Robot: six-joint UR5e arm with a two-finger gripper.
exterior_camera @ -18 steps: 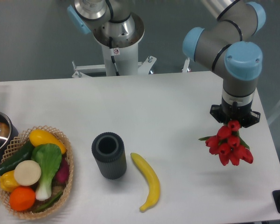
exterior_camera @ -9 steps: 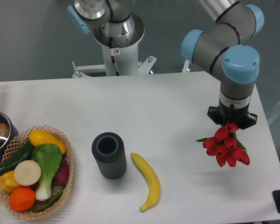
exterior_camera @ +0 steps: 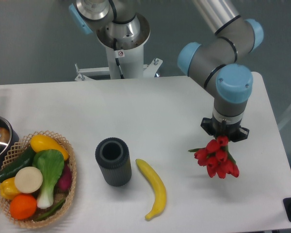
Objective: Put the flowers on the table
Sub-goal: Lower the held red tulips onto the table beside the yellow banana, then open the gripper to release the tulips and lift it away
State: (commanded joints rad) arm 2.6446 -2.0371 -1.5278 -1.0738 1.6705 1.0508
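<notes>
The black two-finger gripper point(exterior_camera: 224, 132) points straight down over the right part of the large white flat surface point(exterior_camera: 174, 107), clenched on the small bunch of red tulip buds with green stems point(exterior_camera: 217, 158) (stems mostly hidden beneath it). The buds hang just under it. To the left lie a long yellow banana point(exterior_camera: 153, 188), a dark ribbed cylindrical cup point(exterior_camera: 113, 161) and a woven wicker basket point(exterior_camera: 72, 171) of vegetables.

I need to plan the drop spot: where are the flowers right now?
The flowers hang from the gripper above the right side of the table, to the right of the banana, not yet lying flat.
</notes>
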